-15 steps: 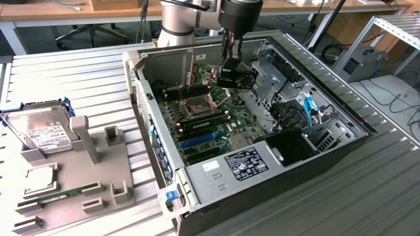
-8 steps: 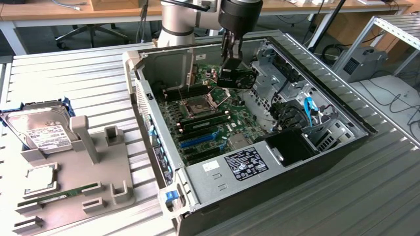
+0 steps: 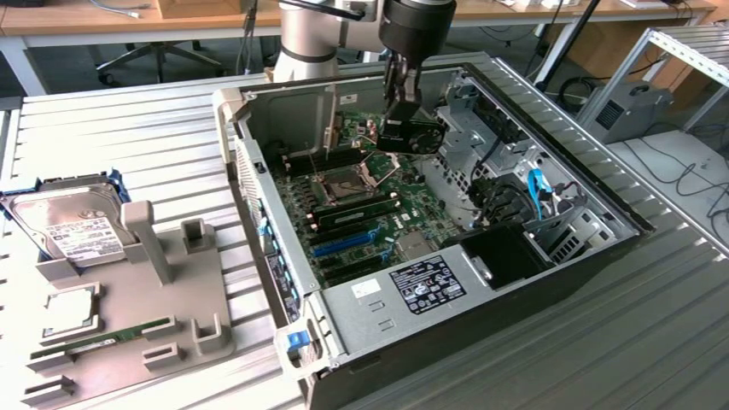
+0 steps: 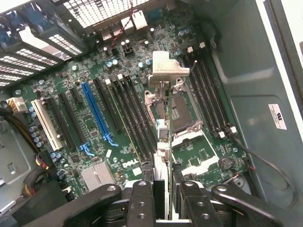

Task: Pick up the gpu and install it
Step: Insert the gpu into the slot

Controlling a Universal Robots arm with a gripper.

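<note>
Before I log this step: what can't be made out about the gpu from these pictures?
- Exterior view: the gpu hangs over the motherboard; the claw hides its top, and its bottom edge merges with the clutter.
- Wrist view: the gpu is edge-on; its fan side is hidden.
- Target slot: cannot tell.

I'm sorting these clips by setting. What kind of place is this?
Probably a robotics lab or workshop bench: an opened computer case sits on a ribbed metal table, a parts fixture lies beside it, and desks stand behind.
</note>
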